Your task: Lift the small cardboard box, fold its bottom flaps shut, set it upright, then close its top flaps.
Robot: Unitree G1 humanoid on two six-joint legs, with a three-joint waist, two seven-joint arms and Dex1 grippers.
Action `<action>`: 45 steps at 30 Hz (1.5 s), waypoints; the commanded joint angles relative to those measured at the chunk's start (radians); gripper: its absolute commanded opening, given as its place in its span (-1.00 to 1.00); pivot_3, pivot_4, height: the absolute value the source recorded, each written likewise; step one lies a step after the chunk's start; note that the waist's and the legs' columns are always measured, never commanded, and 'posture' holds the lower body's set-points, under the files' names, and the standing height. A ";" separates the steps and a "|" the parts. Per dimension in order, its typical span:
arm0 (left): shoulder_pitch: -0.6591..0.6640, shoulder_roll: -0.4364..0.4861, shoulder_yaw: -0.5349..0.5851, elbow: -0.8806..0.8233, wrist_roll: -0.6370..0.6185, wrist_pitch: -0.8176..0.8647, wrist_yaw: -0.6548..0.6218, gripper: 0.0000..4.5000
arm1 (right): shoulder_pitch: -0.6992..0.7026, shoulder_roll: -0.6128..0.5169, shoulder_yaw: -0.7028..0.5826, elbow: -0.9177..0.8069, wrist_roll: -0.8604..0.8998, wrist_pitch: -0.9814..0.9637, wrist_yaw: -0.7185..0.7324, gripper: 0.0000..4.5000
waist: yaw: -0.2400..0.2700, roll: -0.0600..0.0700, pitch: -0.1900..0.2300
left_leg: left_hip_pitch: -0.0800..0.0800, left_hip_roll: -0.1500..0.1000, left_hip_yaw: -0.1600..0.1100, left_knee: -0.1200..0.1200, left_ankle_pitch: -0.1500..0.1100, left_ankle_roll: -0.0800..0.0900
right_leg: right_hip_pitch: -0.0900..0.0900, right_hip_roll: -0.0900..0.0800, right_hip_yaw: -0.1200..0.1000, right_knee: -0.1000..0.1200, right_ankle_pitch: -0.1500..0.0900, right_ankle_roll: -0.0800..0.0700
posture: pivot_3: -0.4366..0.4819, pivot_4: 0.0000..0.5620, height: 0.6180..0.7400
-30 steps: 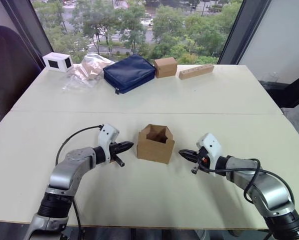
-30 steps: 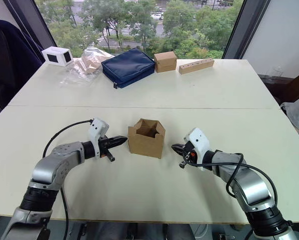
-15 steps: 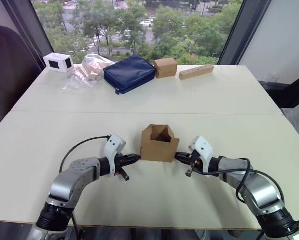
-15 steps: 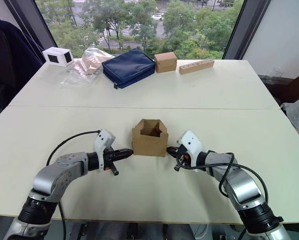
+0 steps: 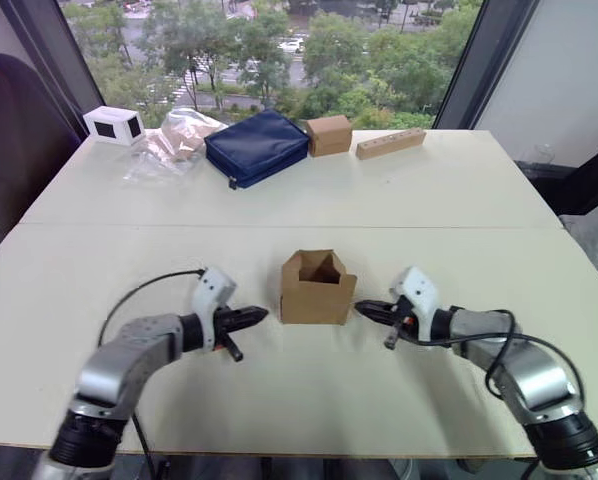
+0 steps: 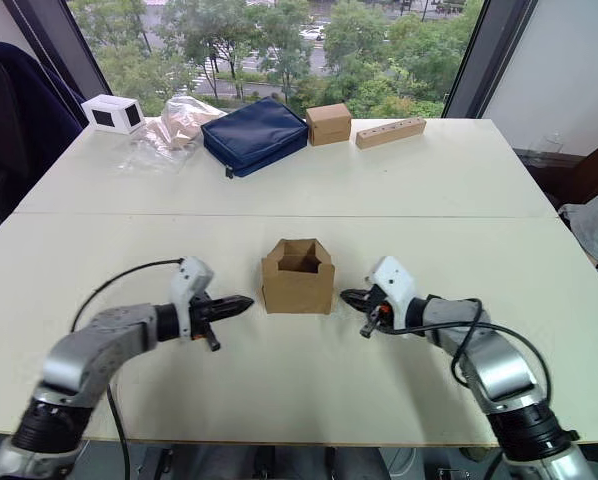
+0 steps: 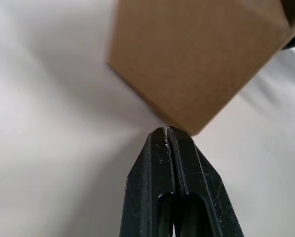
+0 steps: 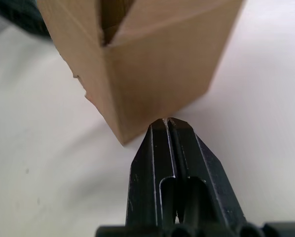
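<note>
1. The small cardboard box stands upright in the middle of the worktop, nearer its front edge, with its top flaps open.
2. The left tool is pinched together, near the box's left side.
3. The right tool is pinched together, just beside the box's right side.

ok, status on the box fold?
Both end effectors, left and right, shut, flanking the small cardboard box. Box upright on table, top open. Nothing in the way.

White table; window, daylit trees beyond
</note>
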 commanded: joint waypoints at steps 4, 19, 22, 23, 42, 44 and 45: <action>-0.237 0.084 0.130 0.092 -0.164 0.072 -0.114 -0.99 | -0.139 -0.055 -0.184 0.002 0.173 0.048 0.088 -1.00 | 0.006 0.000 0.000 | 0.001 0.000 0.000 0.000 0.000 0.000 | 0.001 0.000 0.000 0.000 0.000 0.000 | -0.05 -0.47 1.00; -0.423 -0.006 -0.089 0.278 -0.047 -0.091 -0.234 -0.99 | -0.311 0.033 -0.044 0.064 0.175 0.065 0.123 -1.00 | -0.001 0.000 0.000 | 0.000 0.000 0.000 0.000 -0.001 0.001 | 0.000 0.000 0.000 -0.001 0.000 0.000 | -0.05 -0.47 1.00; -0.420 -0.014 -0.107 0.294 -0.026 -0.116 -0.241 -0.99 | -0.306 0.033 -0.023 0.059 0.159 0.060 0.122 -1.00 | -0.001 0.000 0.000 | 0.000 0.000 0.000 0.000 -0.001 0.001 | 0.000 0.000 0.000 -0.001 0.000 0.000 | -0.05 -0.47 1.00; -0.419 -0.023 -0.121 0.304 -0.012 -0.130 -0.242 -0.99 | -0.301 0.033 -0.016 0.064 0.152 0.059 0.122 -1.00 | -0.001 0.000 0.000 | 0.000 0.000 0.000 0.000 -0.001 0.001 | 0.000 0.000 0.000 -0.001 0.000 0.000 | -0.05 -0.47 1.00; -0.426 -0.080 -0.171 0.362 0.075 -0.206 -0.255 -0.99 | -0.316 0.074 0.070 0.112 0.094 0.054 0.138 -1.00 | 0.001 0.000 0.000 | 0.000 0.000 0.000 0.000 -0.001 0.001 | 0.000 0.000 0.000 -0.001 0.000 0.000 | -0.05 -0.47 1.00; -0.423 -0.083 -0.171 0.362 0.077 -0.209 -0.251 -0.99 | -0.320 0.082 0.083 0.132 0.084 0.060 0.136 -1.00 | 0.001 0.000 0.000 | 0.000 0.000 0.000 0.000 -0.001 0.001 | 0.000 0.000 0.000 -0.001 0.000 0.000 | -0.05 -0.47 1.00; -0.421 -0.087 -0.169 0.361 0.076 -0.210 -0.245 -0.99 | -0.320 0.085 0.084 0.143 0.079 0.062 0.135 -1.00 | 0.001 0.000 0.000 | 0.000 0.000 0.000 0.000 -0.001 0.001 | 0.000 0.000 0.000 -0.001 0.000 0.000 | -0.05 -0.47 1.00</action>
